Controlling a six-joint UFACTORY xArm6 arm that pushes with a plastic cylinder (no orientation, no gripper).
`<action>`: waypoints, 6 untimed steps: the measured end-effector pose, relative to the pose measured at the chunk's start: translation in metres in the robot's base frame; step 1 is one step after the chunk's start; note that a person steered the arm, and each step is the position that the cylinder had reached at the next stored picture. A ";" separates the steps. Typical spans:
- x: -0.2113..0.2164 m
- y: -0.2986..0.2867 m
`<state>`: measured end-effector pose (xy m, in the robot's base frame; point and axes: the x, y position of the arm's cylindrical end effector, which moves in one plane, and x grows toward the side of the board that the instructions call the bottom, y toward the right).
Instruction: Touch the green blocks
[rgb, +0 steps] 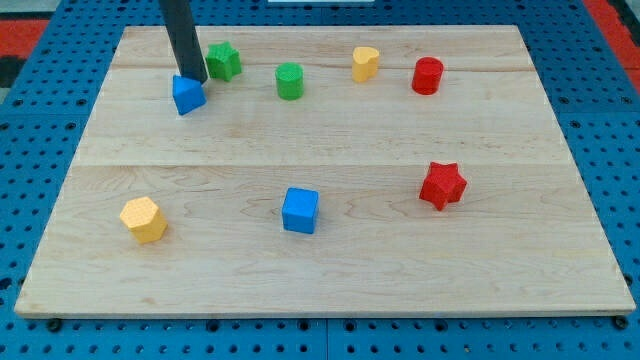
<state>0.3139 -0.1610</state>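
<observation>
Tip set between blue triangular block and green star-like block at its 2 o'clock, apparently short of contact; green cylinder farther at 3 o'clock; no pincer fitted.

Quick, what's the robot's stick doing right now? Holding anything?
My tip: no gripper, holds nothing; it sits between the blue block and the green star block.

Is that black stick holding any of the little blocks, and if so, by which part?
Nothing is held. My tip cannot grip; it only pushes. It stands between the blue block and the green star block, with contact impossible to tell.
</observation>
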 end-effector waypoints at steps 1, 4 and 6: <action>-0.019 0.086; -0.061 0.012; -0.072 0.119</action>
